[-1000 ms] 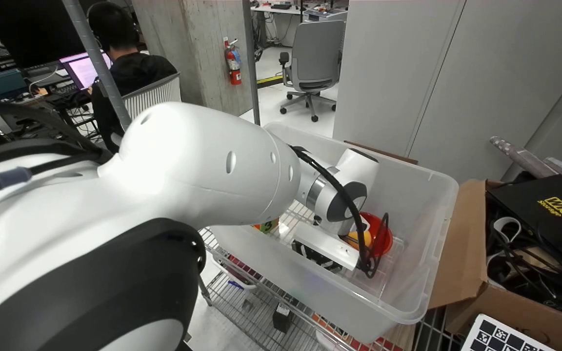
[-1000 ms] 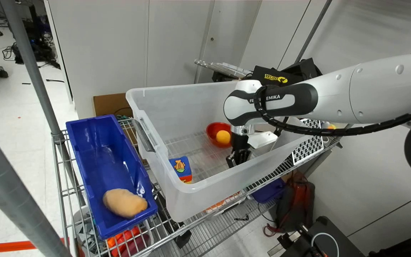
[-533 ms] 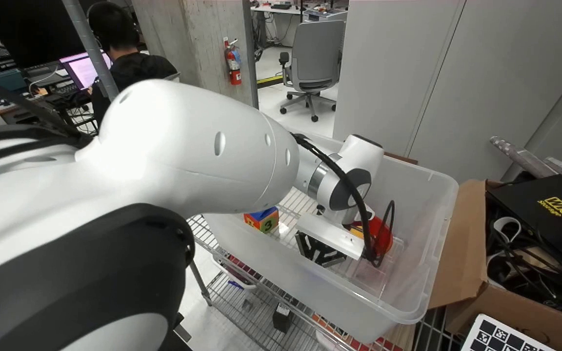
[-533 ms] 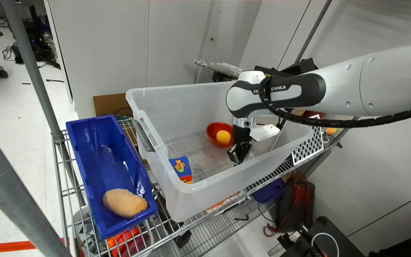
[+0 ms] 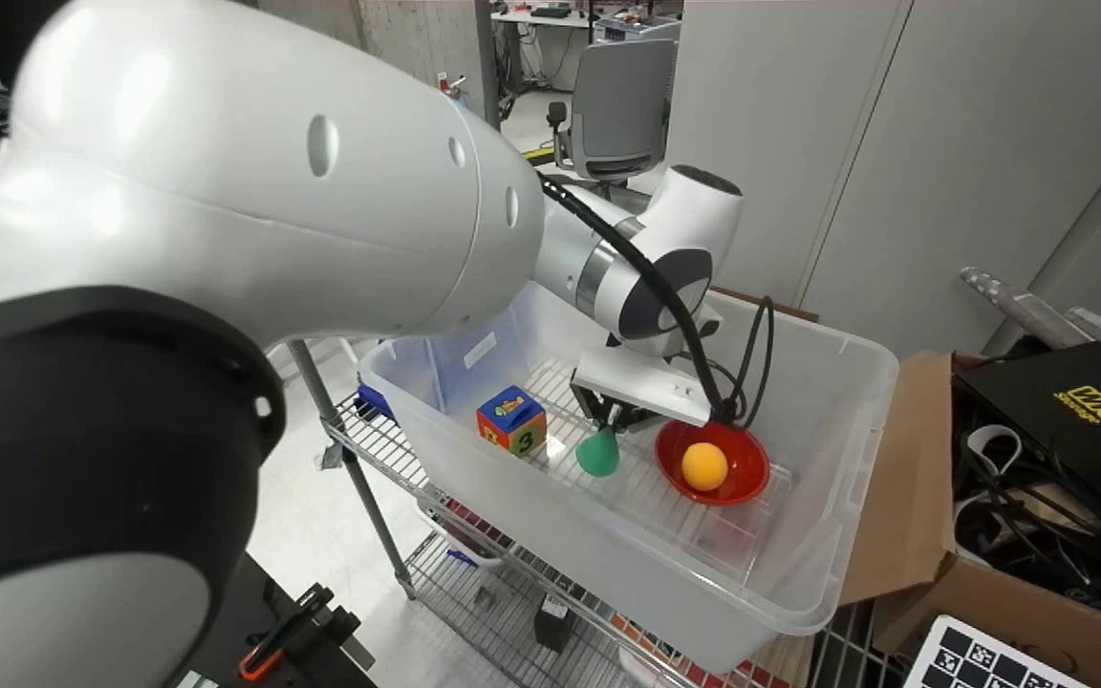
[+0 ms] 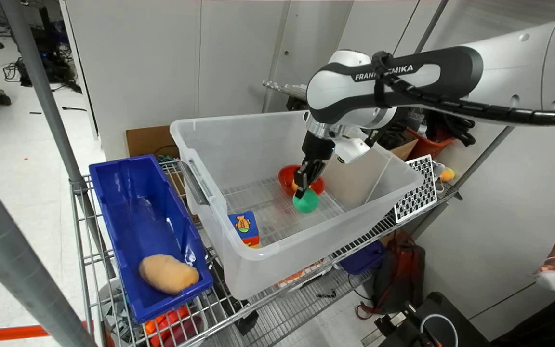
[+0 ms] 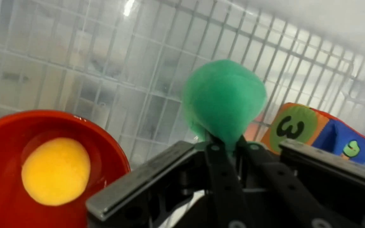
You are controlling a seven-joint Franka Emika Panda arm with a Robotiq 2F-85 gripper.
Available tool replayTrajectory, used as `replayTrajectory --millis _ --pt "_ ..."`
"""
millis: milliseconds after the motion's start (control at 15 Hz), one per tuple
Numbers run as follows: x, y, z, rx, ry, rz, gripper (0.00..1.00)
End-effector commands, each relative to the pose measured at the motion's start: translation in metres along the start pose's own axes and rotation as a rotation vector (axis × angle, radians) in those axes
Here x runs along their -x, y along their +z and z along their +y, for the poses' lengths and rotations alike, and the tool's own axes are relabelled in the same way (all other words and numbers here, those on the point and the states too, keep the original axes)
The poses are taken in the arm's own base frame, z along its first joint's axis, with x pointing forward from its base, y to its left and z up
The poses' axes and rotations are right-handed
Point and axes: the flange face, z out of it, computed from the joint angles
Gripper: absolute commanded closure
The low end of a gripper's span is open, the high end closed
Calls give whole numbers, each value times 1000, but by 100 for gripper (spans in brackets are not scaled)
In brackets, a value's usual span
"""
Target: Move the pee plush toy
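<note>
A round green plush toy hangs from my gripper; it shows in both exterior views [image 5: 598, 455] [image 6: 306, 201] and in the wrist view [image 7: 223, 98]. My gripper [image 7: 227, 144] is shut on the narrow top of the green plush. In an exterior view the gripper [image 6: 300, 189] holds it inside the clear plastic bin [image 6: 248, 267], above the bin's floor. The fingertips are partly hidden by the plush.
A red bowl [image 5: 746, 478] with a yellow ball [image 5: 704, 466] stands in the bin beside the plush. A number cube [image 5: 512, 420] is also in the bin. A blue bin [image 6: 138, 221] holding a tan plush [image 6: 168, 274] stands alongside on the wire shelf.
The arm and gripper have risen inside the bin. The green plush, hidden by the bin wall and arm before, now shows hanging from the shut fingers. The red bowl has not visibly moved.
</note>
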Motion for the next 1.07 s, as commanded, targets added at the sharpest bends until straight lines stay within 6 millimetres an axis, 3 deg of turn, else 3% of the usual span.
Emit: replayTrajectory --millis 0,267,600,800,1000 --pt "-3 -14 -6 1 -112 51 98" --pt "12 -10 14 47 -179 -12 98" --pt "38 -4 72 87 -90 -62 98" --pt "48 13 104 103 -23 -84 98" --pt "45 33 126 133 15 -89 98"
